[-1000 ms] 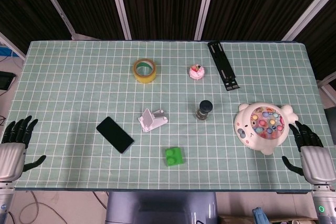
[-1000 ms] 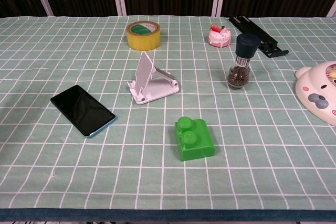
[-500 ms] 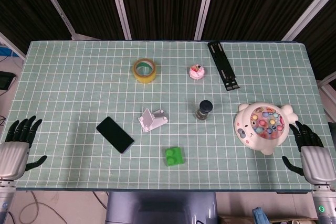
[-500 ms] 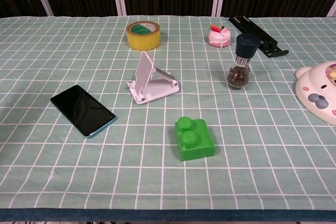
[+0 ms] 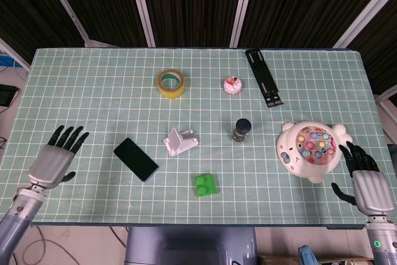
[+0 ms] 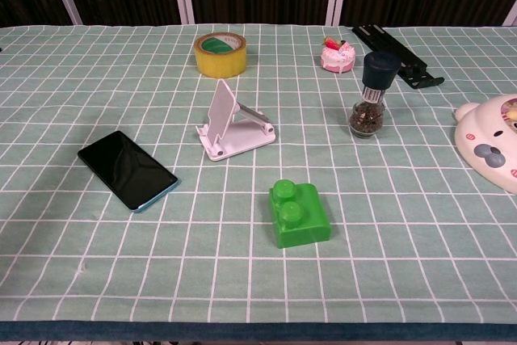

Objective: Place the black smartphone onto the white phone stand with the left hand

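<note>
The black smartphone (image 5: pixel 136 159) (image 6: pixel 127 170) lies flat on the checked green cloth, left of the middle. Just to its right stands the white phone stand (image 5: pixel 180 141) (image 6: pixel 233 124), with nothing on it. In the head view my left hand (image 5: pixel 54 161) hovers over the table's left part, fingers spread and holding nothing, a short way left of the phone. My right hand (image 5: pixel 365 184) sits at the table's right front edge, fingers apart and holding nothing. The chest view shows neither hand.
A green toy brick (image 5: pixel 206 185) (image 6: pixel 299 213) lies in front of the stand. A pepper grinder (image 5: pixel 240 130) (image 6: pixel 371 94) and a white fish toy (image 5: pixel 310 149) are to the right. Yellow tape roll (image 5: pixel 170 83), a small pink cake (image 5: pixel 232 85) and a black bracket (image 5: pixel 263 77) sit further back.
My left hand has moved from the table's left front corner rightward and onto the table, toward the phone. The right hand has barely shifted. Phone and stand are unmoved.
</note>
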Motion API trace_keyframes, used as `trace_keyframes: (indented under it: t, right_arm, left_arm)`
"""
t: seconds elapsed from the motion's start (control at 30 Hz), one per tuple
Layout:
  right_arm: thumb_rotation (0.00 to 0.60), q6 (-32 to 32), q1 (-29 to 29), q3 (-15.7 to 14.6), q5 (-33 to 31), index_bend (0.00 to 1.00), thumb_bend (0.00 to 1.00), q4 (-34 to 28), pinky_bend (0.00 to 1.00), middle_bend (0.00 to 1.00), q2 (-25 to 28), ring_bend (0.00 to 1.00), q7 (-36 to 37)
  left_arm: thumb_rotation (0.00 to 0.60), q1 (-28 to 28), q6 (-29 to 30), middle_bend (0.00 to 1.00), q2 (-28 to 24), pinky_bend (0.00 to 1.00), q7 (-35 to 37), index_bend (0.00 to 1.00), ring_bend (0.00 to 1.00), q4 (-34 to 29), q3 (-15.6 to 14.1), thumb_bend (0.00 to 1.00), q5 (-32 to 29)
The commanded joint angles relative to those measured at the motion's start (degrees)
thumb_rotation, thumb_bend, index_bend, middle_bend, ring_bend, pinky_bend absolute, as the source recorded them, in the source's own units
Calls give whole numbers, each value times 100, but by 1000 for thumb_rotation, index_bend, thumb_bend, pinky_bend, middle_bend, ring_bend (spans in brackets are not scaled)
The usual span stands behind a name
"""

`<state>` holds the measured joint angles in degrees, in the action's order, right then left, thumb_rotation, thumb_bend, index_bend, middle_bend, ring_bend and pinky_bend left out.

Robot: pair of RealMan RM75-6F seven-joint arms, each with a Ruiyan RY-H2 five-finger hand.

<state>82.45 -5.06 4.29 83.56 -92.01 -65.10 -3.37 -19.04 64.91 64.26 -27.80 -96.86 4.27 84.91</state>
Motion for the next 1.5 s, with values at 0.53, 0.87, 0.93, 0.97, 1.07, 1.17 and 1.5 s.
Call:
trace_keyframes:
  t: [0.53,0.87,0.93,0.97,1.07,1.17,1.5]
  right_arm:
    - [600,-16,-8,19,-76,60,363,-51,151,0,-1,0,-44]
    - [600,-21,-12,25,-95,60,362,-55,151,0,-3,0,-32]
    - [600,-24,-13,25,-98,60,362,-59,151,0,-1,0,-26]
    - [600,-28,-15,25,-101,60,362,-55,151,0,-1,0,-25]
    - [600,-30,-17,24,-100,60,362,-51,152,0,-2,0,-24]
    - [600,-29,-16,23,-100,60,362,-53,151,0,0,0,-17]
    - [600,-30,-19,24,-107,60,362,-53,151,0,-3,0,-21]
  left_arm:
    - [600,-1660,-1679,146,770,0,-1748,208,0,172,307,128,-1310]
    - [600,-2011,-1765,178,1191,0,-2133,206,0,278,113,128,-1846]
    - [600,-2060,-1750,178,1243,0,-2218,204,0,284,38,125,-1929]
    - [600,-2080,-1765,177,1286,0,-2227,202,0,294,8,119,-1996]
    - [600,-2140,-1732,176,1360,0,-2269,195,0,328,-41,107,-2135]
    - [600,-2200,-1711,178,1433,0,-2305,195,0,353,-96,107,-2256]
    - [600,-2402,-1632,215,1674,0,-2372,215,0,465,-267,107,-2474]
